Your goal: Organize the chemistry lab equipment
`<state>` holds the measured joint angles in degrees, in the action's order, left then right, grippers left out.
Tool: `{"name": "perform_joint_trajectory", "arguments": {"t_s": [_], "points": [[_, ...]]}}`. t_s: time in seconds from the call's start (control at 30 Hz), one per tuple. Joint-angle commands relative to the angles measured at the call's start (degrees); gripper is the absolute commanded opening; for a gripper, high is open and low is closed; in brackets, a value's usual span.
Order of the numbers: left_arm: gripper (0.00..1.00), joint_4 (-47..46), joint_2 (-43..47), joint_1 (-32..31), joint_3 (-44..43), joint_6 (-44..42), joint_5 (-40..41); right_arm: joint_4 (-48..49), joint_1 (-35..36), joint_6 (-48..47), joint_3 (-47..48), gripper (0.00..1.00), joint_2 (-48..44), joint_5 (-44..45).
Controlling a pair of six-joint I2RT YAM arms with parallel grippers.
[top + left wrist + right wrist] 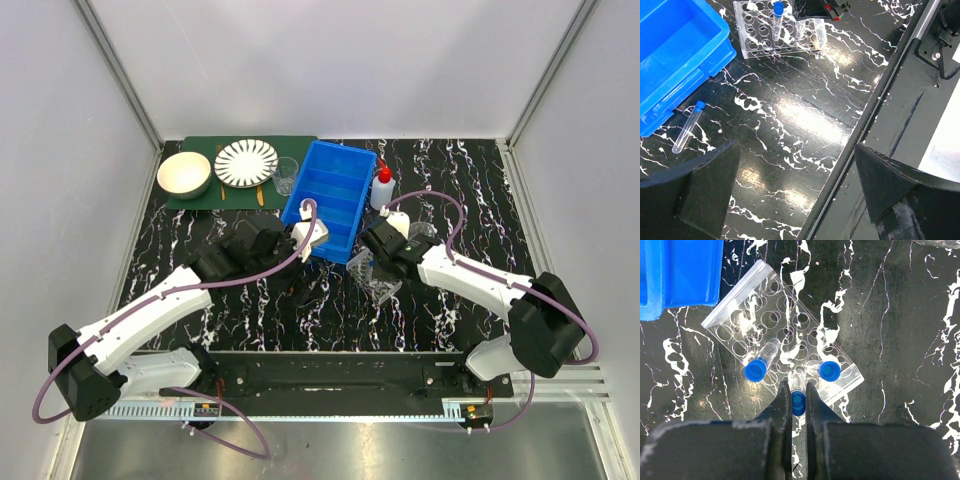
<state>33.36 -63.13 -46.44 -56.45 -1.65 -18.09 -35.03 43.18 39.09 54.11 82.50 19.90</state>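
The clear plastic tube rack [785, 340] lies slantwise on the black marbled table, beside the blue bin. Two blue-capped tubes [756, 370] [829, 370] stand in its holes. My right gripper [796, 388] is shut on a third blue-capped tube [798, 403], held upright at the rack's near edge. In the left wrist view a loose tube [687, 127] lies flat next to the bin, and the rack [790, 37] sits farther off. My left gripper [797, 185] hangs open above bare table, holding nothing. The red-nozzled squeeze bottle [382, 187] stands right of the bin.
The big blue bin [330, 198] stands between the arms at mid-table. At the back left a green mat [200, 197] carries a cream bowl [184, 174], a striped plate [246, 162] and a clear beaker [285, 175]. The table's metal front rail [890, 75] runs close to my left gripper.
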Motion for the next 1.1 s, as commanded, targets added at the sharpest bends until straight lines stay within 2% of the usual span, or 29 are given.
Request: {"name": "perform_joint_trajectory", "arguments": {"t_s": [0.0,1.07], "points": [[0.99,-1.37,-0.06,-0.23,-1.12,-0.63,-0.81,-0.22,0.59,0.37,-0.40,0.00,-1.11,0.84],[0.99,-1.28,-0.32,-0.41,-1.12,-0.46,-1.07,0.92,2.17,1.25,-2.60,0.00,-3.40,6.11]]}}
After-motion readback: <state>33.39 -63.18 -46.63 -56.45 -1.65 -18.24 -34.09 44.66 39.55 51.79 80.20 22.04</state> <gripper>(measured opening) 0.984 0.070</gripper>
